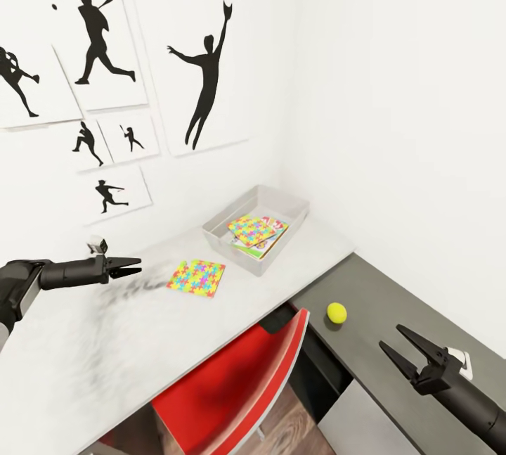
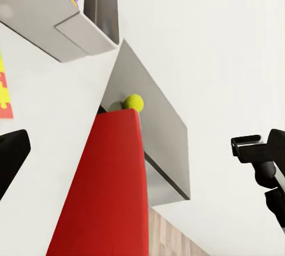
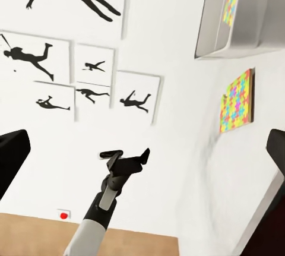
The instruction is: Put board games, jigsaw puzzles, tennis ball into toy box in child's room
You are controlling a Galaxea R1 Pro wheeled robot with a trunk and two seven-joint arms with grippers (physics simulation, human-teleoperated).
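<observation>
Right gripper [image 1: 407, 347] hovers spread and empty, the tennis ball [image 1: 336, 312] just ahead of it
Likely next: reach forward, pinch the ball, carry it to the toy box [image 1: 295, 212]

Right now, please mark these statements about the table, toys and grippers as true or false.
1. One jigsaw lies flat on the pale table, outside the toy box. True.
2. The tennis ball is inside the toy box. False: it sits on the dark grey section of the table.
3. The right gripper holds the ball. False: it is open and empty, apart from the ball.
4. A jigsaw already lies in the toy box on top of game boxes. True.
5. The left gripper grips the jigsaw on the table. False: it hovers beside it, holding nothing.
</observation>
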